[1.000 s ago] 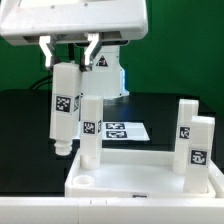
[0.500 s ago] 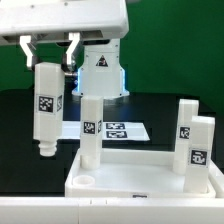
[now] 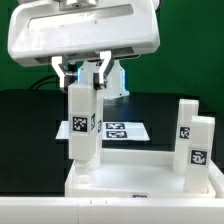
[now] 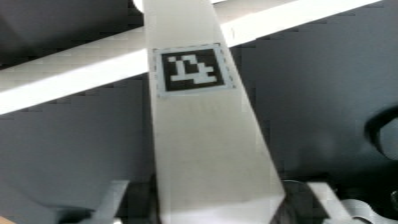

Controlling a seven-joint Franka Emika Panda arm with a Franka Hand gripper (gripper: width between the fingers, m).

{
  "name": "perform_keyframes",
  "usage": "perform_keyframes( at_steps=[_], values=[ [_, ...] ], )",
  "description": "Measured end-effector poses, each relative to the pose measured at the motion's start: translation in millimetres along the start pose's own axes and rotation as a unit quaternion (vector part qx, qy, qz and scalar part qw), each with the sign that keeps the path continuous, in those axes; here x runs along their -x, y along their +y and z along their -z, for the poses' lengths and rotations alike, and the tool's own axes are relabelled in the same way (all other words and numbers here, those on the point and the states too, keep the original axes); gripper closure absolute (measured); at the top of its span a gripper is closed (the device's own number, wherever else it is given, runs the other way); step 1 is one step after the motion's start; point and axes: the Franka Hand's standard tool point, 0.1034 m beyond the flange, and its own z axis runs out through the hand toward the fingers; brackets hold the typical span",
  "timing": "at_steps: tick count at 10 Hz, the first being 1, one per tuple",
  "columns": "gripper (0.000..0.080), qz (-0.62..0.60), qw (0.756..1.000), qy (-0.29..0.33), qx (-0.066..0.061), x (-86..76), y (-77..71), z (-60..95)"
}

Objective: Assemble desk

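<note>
At the exterior view's centre-left, the gripper [image 3: 84,72] clamps a tagged white leg [image 3: 81,125] upright above the desk top's [image 3: 140,180] near-left corner; three legs stand mounted.

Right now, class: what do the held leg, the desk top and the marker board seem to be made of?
Held leg in the hand: apparently matte white plastic, uniform and smooth, with a printed tag. Desk top: seemingly the same moulded white plastic, with a raised rim. Marker board: thin flat white sheet, possibly card or plastic.
</note>
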Motion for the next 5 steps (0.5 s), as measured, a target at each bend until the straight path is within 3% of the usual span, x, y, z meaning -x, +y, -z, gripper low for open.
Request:
perform_keyframes(
  at_steps=[5],
  values=[
    [0.0508,0.0,1.0,-0.016,0.004,16.3,3.5,-14.5]
  ],
)
